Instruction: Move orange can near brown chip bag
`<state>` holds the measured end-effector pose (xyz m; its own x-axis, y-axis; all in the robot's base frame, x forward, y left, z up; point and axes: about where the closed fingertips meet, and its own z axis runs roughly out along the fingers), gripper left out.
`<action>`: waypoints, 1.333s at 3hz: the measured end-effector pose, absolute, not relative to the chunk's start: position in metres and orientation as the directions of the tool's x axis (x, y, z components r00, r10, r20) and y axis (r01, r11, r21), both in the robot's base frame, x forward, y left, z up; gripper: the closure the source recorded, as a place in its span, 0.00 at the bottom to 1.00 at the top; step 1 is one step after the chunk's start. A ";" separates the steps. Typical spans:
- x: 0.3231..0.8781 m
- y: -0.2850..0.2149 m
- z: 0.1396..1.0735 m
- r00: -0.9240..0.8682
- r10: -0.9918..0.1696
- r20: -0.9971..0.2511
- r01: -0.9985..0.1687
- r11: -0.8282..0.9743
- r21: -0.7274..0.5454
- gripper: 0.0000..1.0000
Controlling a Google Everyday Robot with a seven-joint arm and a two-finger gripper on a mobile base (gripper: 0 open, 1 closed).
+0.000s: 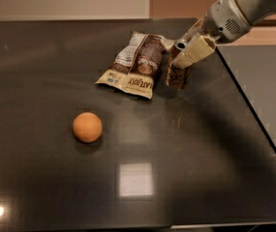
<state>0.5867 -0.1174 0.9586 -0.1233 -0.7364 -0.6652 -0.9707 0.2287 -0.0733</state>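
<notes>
The orange can [178,76] is held upright above the dark table, just right of the brown chip bag [138,64], close to its right edge. The bag lies flat, crinkled, with a dark brown centre and cream edges. My gripper [188,50] comes in from the upper right and is shut on the can's upper part, its cream finger [194,52] across the can's top. The can's lower half shows below the finger.
A round orange fruit [87,127] lies on the table to the lower left. The dark table [176,168] has its right edge running diagonally at the right, with a grey floor beyond. A bright light reflection lies near the front.
</notes>
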 end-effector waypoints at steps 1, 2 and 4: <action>0.611 -0.115 0.940 -0.149 -0.718 -0.680 -0.971 0.237 -0.038 1.00; 0.627 -0.107 0.925 -0.164 -0.709 -0.686 -0.972 0.235 -0.011 0.84; 0.638 -0.099 0.909 -0.170 -0.706 -0.687 -0.974 0.227 0.008 0.38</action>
